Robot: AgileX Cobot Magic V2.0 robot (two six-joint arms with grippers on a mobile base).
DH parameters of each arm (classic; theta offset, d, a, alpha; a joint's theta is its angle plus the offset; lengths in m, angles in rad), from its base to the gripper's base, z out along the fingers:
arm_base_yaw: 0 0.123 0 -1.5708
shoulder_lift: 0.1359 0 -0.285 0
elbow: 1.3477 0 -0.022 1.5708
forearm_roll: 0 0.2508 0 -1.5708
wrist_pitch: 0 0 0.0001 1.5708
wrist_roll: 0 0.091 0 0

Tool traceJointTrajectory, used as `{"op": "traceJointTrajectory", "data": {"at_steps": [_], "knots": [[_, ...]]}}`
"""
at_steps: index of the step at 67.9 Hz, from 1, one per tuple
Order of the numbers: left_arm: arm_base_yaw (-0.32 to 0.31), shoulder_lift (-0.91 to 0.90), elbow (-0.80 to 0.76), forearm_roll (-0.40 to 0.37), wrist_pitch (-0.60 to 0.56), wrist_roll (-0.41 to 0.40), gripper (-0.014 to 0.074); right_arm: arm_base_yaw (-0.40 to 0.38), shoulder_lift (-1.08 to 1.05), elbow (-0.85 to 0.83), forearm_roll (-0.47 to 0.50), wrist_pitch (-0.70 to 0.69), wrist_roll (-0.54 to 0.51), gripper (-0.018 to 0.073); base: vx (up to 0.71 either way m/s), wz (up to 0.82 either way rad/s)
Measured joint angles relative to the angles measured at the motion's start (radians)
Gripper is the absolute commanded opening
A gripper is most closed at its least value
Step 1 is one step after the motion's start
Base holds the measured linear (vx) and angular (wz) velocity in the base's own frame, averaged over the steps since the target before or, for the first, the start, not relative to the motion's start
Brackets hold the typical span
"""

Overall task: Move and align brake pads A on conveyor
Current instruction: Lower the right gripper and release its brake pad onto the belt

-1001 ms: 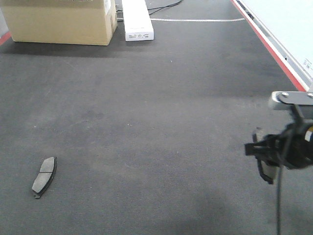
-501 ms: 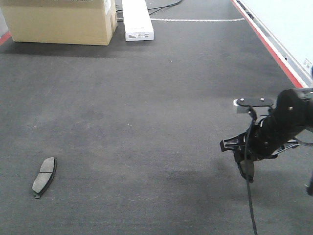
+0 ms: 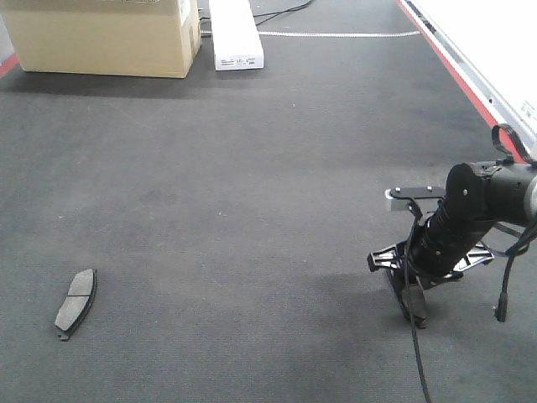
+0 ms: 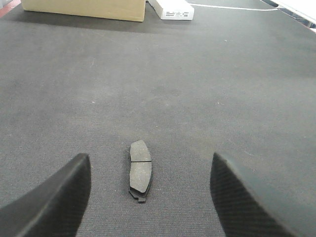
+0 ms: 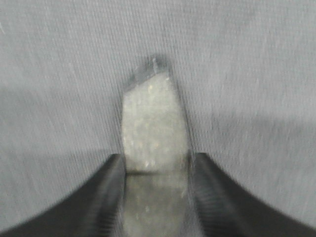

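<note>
On conveyor [image 3: 252,168]: R claw [image 3: 412,307] open around pad [image 5: 153,113], L claw [image 4: 149,157] spread (cardboard box [image 3: 101,38] far back).

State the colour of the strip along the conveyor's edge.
The strip is red, clearest in the exterior front-facing view.

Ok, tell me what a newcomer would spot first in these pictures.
The right gripper, low over the conveyor at near right, is open around a pad. A second pad lies alone at the near left. A cardboard box and white box stand at the far edge.
</note>
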Motion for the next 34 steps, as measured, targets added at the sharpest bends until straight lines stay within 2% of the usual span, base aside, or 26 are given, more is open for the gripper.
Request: {"op": "traceJointTrajectory", "data": {"at_steps": [18,34], "knots": [[0.000,0.000,0.000,0.000,0.000,0.000,0.0503,0.000,-0.067,0.000,-0.001,0.000,0.000,0.0463,0.00,0.00],[0.000,0.000,0.000,0.000,0.000,0.000,0.0503,0.000,-0.291,0.000,-0.003,0.050,0.000,0.0463,0.00,0.00]]}}
